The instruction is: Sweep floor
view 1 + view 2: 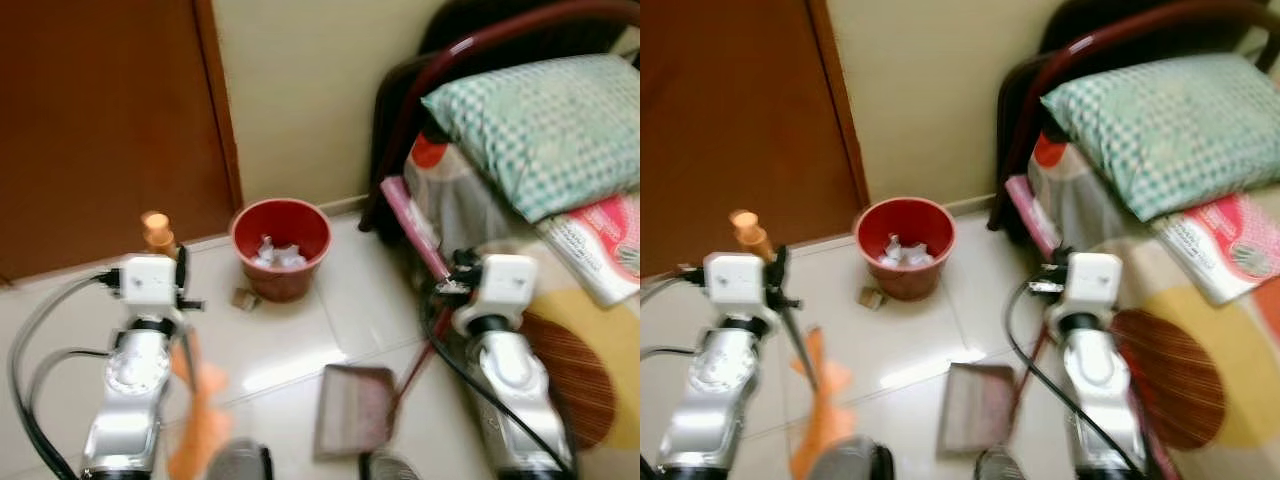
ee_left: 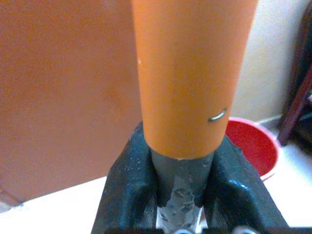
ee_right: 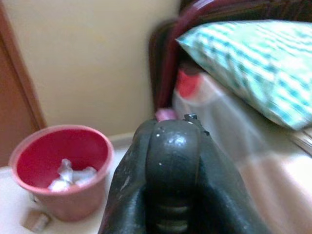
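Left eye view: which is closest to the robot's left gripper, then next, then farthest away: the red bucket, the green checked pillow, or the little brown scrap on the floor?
From the left gripper, which holds the orange broom handle:
1. Little brown scrap, on the floor just to its right, by the bucket's base.
2. Red bucket, right behind the scrap, near the wall.
3. Green checked pillow, far right, up on the bed.
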`<state>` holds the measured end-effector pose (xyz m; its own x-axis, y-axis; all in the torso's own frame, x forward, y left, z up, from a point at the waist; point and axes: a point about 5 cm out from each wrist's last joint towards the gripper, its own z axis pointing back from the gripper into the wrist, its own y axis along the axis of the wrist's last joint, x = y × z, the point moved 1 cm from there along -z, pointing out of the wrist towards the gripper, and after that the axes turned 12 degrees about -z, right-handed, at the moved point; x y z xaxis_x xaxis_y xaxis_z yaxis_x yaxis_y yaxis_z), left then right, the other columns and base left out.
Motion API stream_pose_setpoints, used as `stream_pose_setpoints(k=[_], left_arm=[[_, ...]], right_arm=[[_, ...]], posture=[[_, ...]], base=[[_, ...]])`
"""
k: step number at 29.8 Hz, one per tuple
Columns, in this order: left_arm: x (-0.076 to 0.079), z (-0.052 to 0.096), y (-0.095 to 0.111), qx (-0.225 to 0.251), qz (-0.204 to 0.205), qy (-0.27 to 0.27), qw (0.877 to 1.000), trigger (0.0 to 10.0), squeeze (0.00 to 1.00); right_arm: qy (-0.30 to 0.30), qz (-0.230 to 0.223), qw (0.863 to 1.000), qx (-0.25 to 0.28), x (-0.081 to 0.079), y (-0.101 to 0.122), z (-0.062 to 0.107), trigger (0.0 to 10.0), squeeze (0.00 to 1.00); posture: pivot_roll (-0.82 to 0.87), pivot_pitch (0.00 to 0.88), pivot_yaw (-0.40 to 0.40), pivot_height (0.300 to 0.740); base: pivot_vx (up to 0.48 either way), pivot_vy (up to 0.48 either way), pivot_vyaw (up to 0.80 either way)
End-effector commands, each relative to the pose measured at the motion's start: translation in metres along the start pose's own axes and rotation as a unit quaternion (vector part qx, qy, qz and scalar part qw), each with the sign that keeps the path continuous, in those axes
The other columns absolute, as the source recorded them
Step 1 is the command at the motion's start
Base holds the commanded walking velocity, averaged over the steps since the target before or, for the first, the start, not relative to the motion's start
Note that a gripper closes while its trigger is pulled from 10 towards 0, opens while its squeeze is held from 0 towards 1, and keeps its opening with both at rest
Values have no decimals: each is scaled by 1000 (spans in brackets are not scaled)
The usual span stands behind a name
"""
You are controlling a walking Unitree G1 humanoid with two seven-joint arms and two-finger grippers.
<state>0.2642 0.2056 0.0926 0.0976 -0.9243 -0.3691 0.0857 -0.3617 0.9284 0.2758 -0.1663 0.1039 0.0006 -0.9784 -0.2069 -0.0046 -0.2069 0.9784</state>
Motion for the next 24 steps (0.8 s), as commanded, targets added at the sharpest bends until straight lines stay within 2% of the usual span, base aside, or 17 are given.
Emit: stream_pose_setpoints(k=[1,7,12,17,22,24], left_arm=[[1,-1,4,7,-8,-5,1000,10000,0],[2,-1,4,6,-7,-6,1000,10000,0],[4,-1,4,5,-6,-10,1000,10000,0],[7,-5,8,11,-6,-10,1000,10000,0],[14,-17,11,17,-37,-27,999,10000,0],[16,-28,15,19,-38,-19,999,10000,0]], right_arm=[[-9,-1,1000,7,6,4,1,10000,0],[-8,-5,1000,7,5,3,1,10000,0],[-10,-5,1000,7,5,3,0,10000,0],[-10,-8,1000,9,4,3,-3,10000,0],[-16,-11,1000,6,3,2,-6,10000,0],[-19,-10,1000,6,3,2,-8,10000,0]], posture=[[14,153,-21,740],[10,155,-18,740],[10,155,-18,740],[8,158,-13,740],[8,161,-15,740],[8,160,-16,740]], base=[[307,371,-456],[303,372,-446],[297,372,0],[0,0,0],[0,0,0],[0,0,0]])
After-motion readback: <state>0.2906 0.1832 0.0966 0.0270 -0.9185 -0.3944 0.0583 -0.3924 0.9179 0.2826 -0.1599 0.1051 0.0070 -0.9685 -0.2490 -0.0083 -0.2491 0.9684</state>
